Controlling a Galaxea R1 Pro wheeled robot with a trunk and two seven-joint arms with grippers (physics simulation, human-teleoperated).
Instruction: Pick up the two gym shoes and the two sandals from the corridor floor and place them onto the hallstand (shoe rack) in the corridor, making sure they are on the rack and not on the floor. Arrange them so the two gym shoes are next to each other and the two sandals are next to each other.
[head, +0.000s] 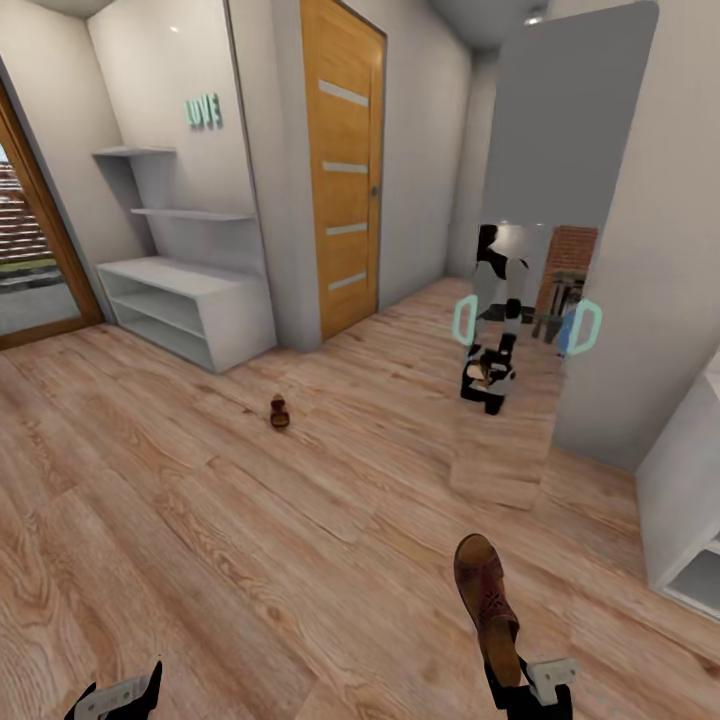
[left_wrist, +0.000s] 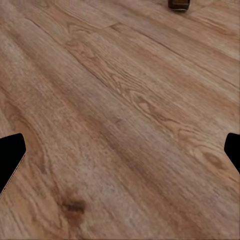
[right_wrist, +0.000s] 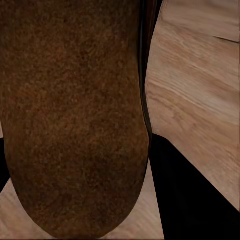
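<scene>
One brown sandal (head: 487, 590) is held above the corridor floor (head: 300, 560), with my right gripper (head: 520, 690) shut on its heel end. In the right wrist view, its dark sole (right_wrist: 75, 115) lies against a black finger (right_wrist: 190, 200). The other sandal (head: 279, 411) lies on the planks farther ahead, and its edge shows as the sandal (left_wrist: 178, 4) in the left wrist view. My left gripper (head: 115, 698) hangs low at the left, open and holding nothing, over bare floor (left_wrist: 120, 125). The light grey hallstand (head: 180, 300) stands against the far left wall. The gym shoes are out of view.
A wooden door (head: 345, 170) is just right of the hallstand. A tall mirror (head: 540, 250) on the right wall reflects the robot. A white shelf unit (head: 690, 500) juts in at the right edge. A glass door (head: 30, 250) is at far left.
</scene>
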